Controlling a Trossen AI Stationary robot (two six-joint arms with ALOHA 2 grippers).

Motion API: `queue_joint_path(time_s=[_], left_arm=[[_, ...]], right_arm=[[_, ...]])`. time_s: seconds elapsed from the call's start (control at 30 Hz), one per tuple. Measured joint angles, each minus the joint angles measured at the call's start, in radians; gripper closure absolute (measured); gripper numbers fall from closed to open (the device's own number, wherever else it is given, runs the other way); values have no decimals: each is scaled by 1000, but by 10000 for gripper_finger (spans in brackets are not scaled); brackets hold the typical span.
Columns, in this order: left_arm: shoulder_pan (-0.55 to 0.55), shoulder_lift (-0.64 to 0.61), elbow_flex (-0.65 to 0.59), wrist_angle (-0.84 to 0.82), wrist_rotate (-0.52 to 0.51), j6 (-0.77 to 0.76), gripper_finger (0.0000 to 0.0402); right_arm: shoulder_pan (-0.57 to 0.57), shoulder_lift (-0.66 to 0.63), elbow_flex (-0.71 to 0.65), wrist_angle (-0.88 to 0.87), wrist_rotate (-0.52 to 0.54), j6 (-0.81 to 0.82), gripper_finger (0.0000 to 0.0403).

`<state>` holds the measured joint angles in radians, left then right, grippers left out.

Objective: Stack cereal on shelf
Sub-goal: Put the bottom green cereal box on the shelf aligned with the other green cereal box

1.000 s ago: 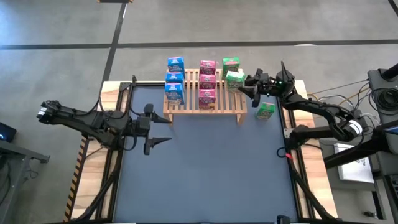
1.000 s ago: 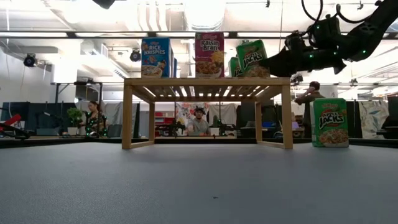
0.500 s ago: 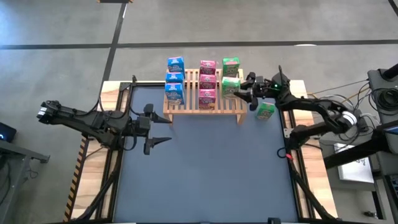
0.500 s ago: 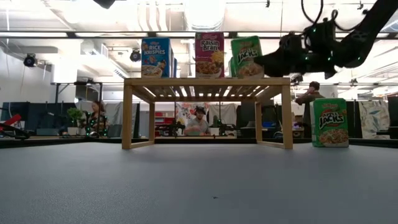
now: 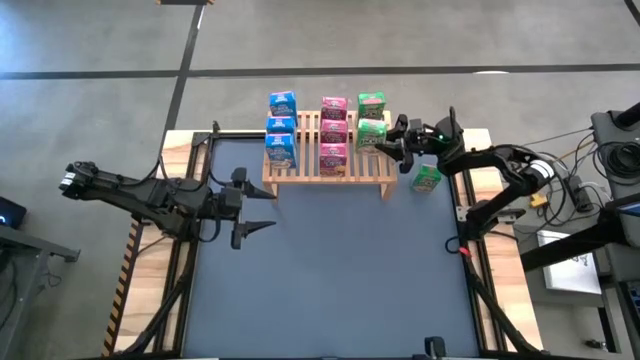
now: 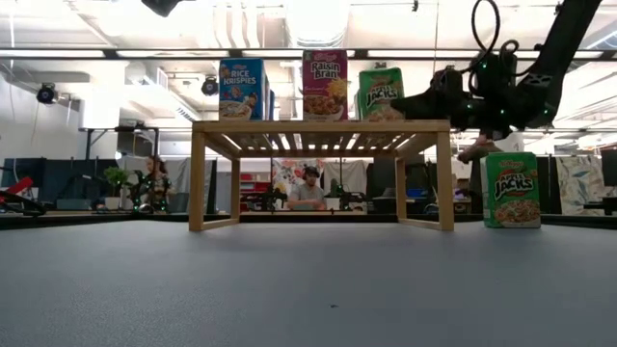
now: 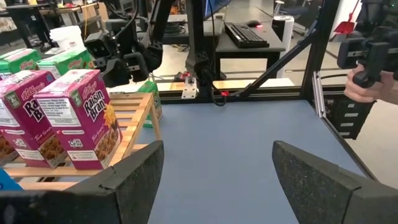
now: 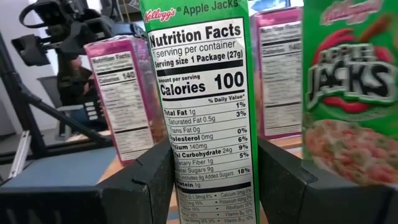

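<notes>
The shelf (image 5: pixel 330 165) stands at the table's far middle. On its slats stand three blue cereal boxes (image 5: pixel 281 126), three pink ones (image 5: pixel 334 131) and a green one (image 5: pixel 371 103) at the far right. My right gripper (image 5: pixel 386 138) is shut on a second green box (image 6: pixel 383 93), upright in front of that one, its base level with the slats. A third green box (image 5: pixel 427 178) stands on the table right of the shelf. My left gripper (image 5: pixel 252 205) hangs open over the table's left part. My right gripper pinches the green box between its two fingers (image 8: pixel 149 180), one on each broad face, with the narrow nutrition-facts side (image 8: pixel 205 143) turned toward the wrist. The fingers reach in about level from the table's right, on the box's lower half. Whether its base rests on the slats, I cannot tell.
The dark tabletop (image 5: pixel 330 280) in front of the shelf is open room. The shelf's right leg (image 6: pixel 444 173) stands close to the green box (image 6: pixel 512 190) on the table. People sit in the room behind, and a hand (image 7: pixel 364 74) shows beyond the table's edge.
My right gripper has gone down and toward the table's left, over the shelf's right end, carrying the green box. The box was tilted and above the slats; it now stands upright with its base at slat level.
</notes>
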<state>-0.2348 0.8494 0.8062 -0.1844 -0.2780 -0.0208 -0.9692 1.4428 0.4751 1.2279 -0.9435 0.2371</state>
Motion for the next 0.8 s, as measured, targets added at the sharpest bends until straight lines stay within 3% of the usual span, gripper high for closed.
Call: queue_joint_path(time_s=[0.47,0.8], left_arm=[[0,0,-5,4,0,7,118],[0,0,-5,5,0,2,118]], right_arm=[[0,3,1,-7,-25,-12,224],[0,3,3,-22,-26,-6,165]])
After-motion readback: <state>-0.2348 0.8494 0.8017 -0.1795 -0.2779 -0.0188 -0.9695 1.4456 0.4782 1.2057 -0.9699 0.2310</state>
